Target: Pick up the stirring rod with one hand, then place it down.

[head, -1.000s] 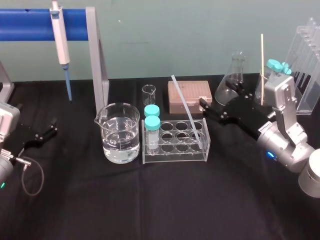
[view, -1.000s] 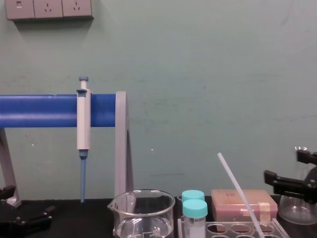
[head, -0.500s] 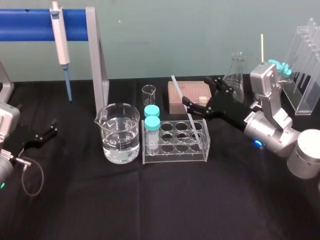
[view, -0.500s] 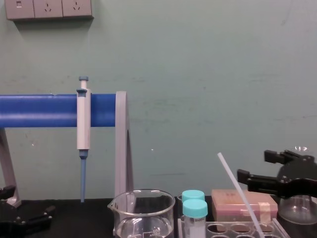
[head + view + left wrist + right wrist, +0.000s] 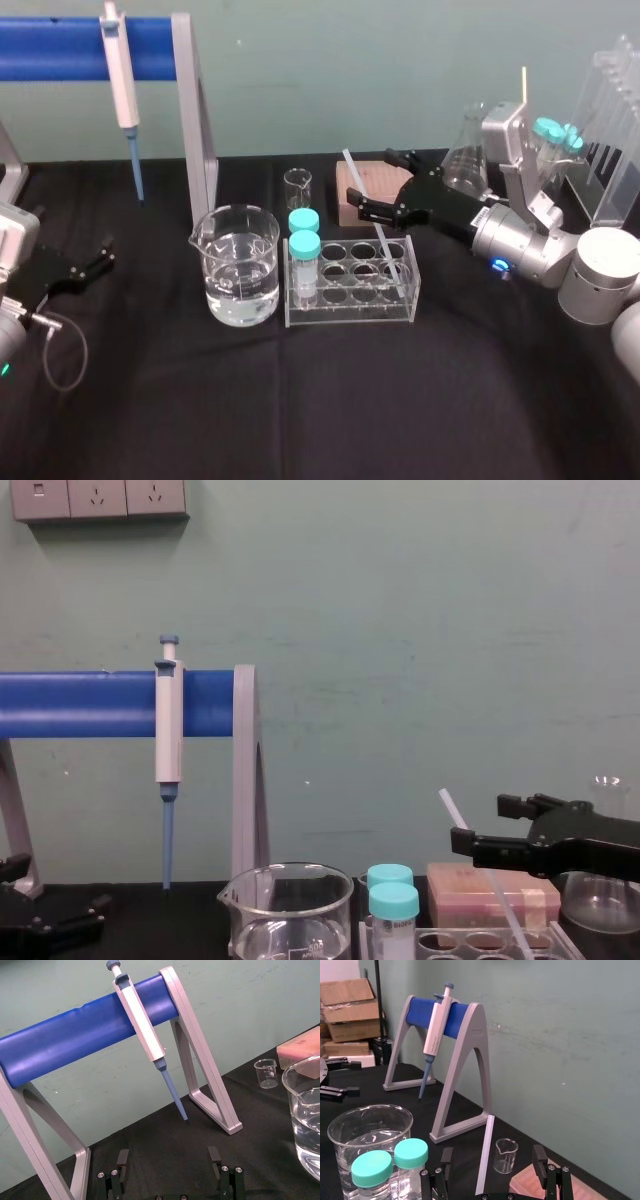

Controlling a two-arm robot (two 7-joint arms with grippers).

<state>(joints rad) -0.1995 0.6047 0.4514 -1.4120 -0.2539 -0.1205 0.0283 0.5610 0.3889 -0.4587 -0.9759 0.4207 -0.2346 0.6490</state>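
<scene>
The stirring rod (image 5: 385, 247) is a thin translucent-white stick leaning in the clear tube rack (image 5: 350, 300), with its top tilted back and to the left. My right gripper (image 5: 372, 178) is open around the rod's upper part. In the right wrist view the rod (image 5: 484, 1160) stands between the two black fingers (image 5: 538, 1156) with gaps on both sides. From the chest the rod's top (image 5: 447, 802) pokes up just left of the right gripper (image 5: 482, 822). My left gripper (image 5: 95, 262) rests open and empty at the table's far left, and its fingers (image 5: 122, 1157) hold nothing.
A beaker of water (image 5: 240, 265) stands left of the rack, which holds two teal-capped tubes (image 5: 304, 250). A small beaker (image 5: 297, 188) and a pink box (image 5: 352, 180) sit behind it. A flask (image 5: 465, 150) and a clear stand (image 5: 615, 130) are at the right. A pipette (image 5: 120, 65) hangs on the blue stand.
My right gripper has swung left from beside the flask, over the pink box, and now straddles the rod's upper part, still open. The left arm and the rod have not moved.
</scene>
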